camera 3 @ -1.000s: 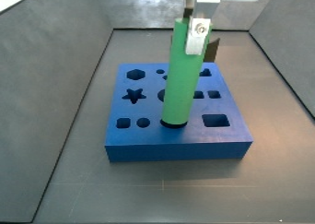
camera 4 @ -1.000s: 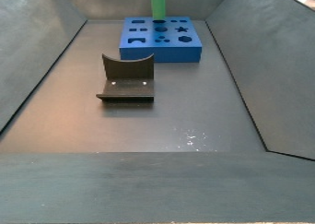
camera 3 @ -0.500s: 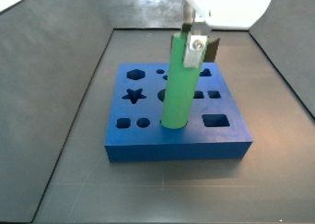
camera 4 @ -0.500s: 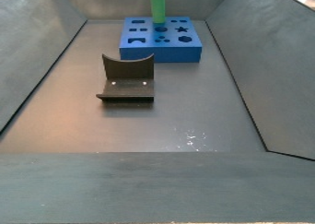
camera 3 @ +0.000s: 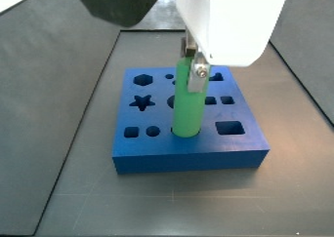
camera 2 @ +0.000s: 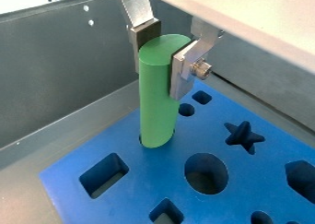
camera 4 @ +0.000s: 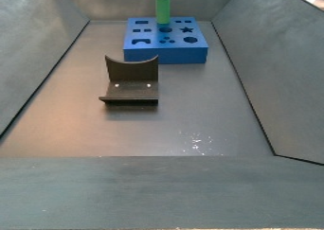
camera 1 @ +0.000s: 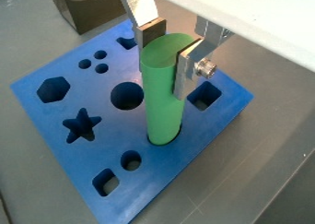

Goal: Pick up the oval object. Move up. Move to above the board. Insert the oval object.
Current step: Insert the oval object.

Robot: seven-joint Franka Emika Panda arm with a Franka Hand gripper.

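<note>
Two flat silver fingers [camera 1: 191,64] of the pincer [camera 1: 169,45] pinch the top of the long, smooth, bright green oval peg [camera 1: 164,94], which stands upright with its lower end in a hole of the thick, square, bright blue board [camera 1: 74,154] with shaped holes; both wrist views show this grasp close up, the dark pads pressed to either side of the peg [camera 2: 157,94], and the pincer [camera 2: 167,46] sits directly over the board [camera 2: 135,195]; a side view shows the same peg [camera 3: 189,102] rising from the front row of the board [camera 3: 183,156], between a small round hole and a square one, with the pincer [camera 3: 193,67] half hidden under the white body of the arm [camera 3: 235,21]; in the farther side view only the green shaft [camera 4: 164,5] shows above the board [camera 4: 171,50], the pincer being cut off by the picture's edge; that view also shows the dark brown curved block [camera 4: 131,81] lying on the grey floor [camera 4: 165,130], well apart from the board and nearer the camera; no writing or label can be read anywhere; compared with half a second ago, the arm's white body has come lower and fills more of the near side view, and the peg stands less tall above the board.
</note>
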